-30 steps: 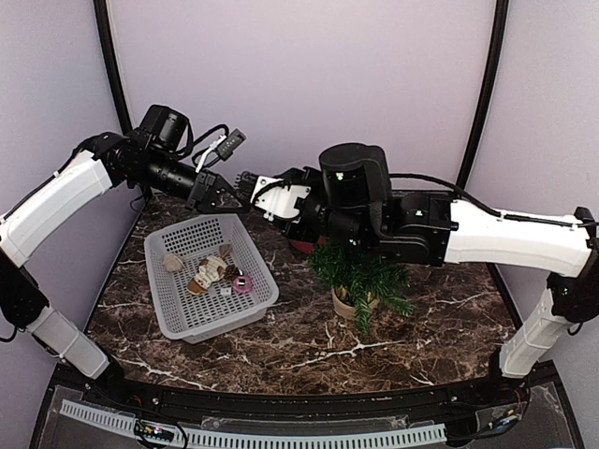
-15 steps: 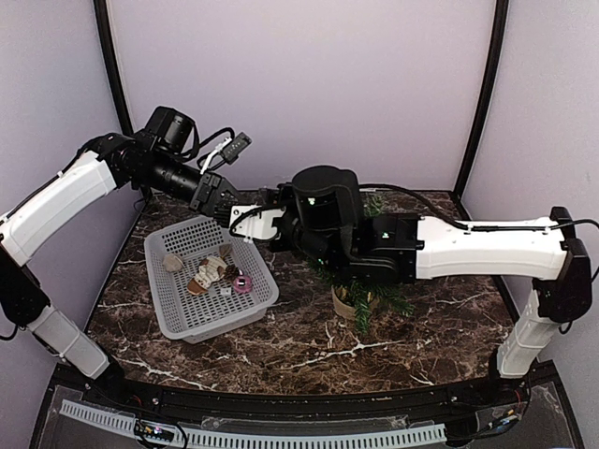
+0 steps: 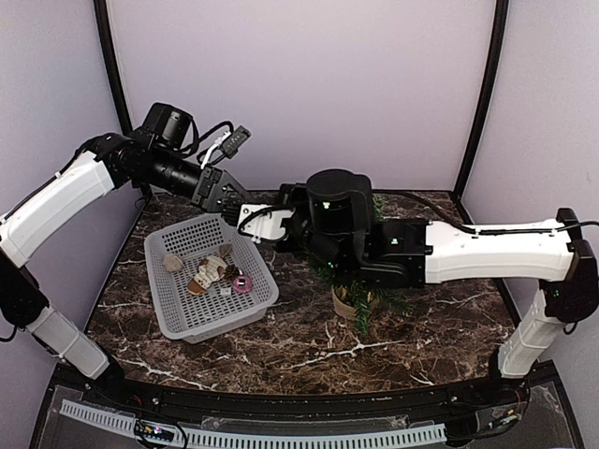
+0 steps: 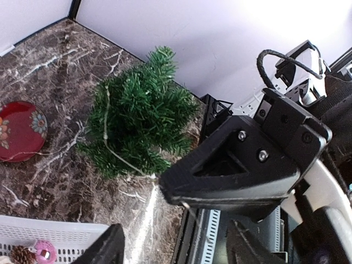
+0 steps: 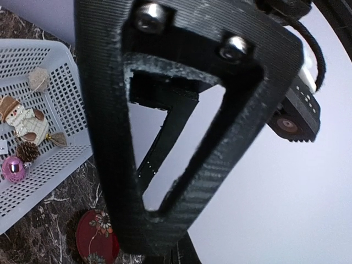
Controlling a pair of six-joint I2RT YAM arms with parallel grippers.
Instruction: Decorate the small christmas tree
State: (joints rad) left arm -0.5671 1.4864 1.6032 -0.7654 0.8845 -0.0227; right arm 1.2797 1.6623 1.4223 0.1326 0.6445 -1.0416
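The small christmas tree (image 3: 360, 279) stands in its beige pot (image 3: 344, 304) right of centre, partly under my right arm. In the left wrist view a thin light string (image 4: 107, 132) hangs down the tree (image 4: 137, 118) and runs to the tip of my right gripper (image 4: 162, 187). That right gripper (image 3: 245, 217) is shut on the string above the basket's far corner. My left gripper (image 3: 221, 193) is just behind and to the left of it, open, with nothing between its fingers (image 4: 104, 248).
A white mesh basket (image 3: 187, 318) at the left holds a snowman figure (image 5: 22, 118), a pine cone (image 5: 25, 149), a pink ball (image 5: 12, 168) and a beige ornament. A red flowered plate (image 4: 19, 132) lies behind the tree with the string trailing over it. Purple walls are close behind.
My right gripper has reached left to the left gripper and shut on the string. The left gripper has opened and let go. The right arm now covers the plate.
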